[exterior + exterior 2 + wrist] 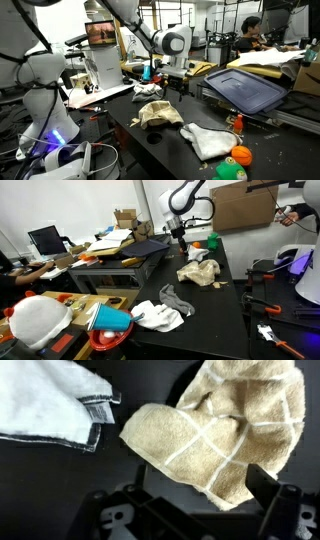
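My gripper (178, 86) hangs open and empty above the black table (120, 105), as both exterior views show (181, 243). Nearest below it lies a crumpled tan cloth with white grid lines (158, 113) (200, 272). In the wrist view this tan cloth (215, 430) fills the upper right, and my fingers (200, 500) stand apart over its lower edge without touching it. A white cloth with a grey striped hem (55, 405) lies beside it, also seen in both exterior views (208, 140) (160, 312).
An orange ball (241, 155) and a green toy (230, 171) sit at the table's near corner. A dark tray (245, 88) stands on a cart beside the table. A blue cup (112, 320) and cardboard clutter lie on the neighbouring bench. A person (250, 30) sits behind.
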`<state>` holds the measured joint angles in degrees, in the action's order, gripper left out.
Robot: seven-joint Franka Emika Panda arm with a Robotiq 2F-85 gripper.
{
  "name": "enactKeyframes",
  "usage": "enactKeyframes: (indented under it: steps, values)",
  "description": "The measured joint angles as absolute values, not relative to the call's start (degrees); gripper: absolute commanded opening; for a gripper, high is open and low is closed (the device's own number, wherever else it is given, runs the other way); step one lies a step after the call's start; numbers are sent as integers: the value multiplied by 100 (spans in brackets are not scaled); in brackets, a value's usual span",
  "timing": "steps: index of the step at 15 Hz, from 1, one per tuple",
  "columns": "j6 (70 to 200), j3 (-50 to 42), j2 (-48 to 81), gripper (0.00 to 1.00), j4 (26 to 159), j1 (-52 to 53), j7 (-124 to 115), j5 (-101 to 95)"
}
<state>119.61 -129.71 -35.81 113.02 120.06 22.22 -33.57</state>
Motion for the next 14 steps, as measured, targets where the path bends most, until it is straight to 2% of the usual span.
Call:
enactKeyframes:
  steps: [7, 14]
  values:
    - [11452, -12463, -5598, 100, 9699, 12150, 2663, -4197]
    - [10622, -11989, -6448, 100, 9426, 12280, 2808, -4488]
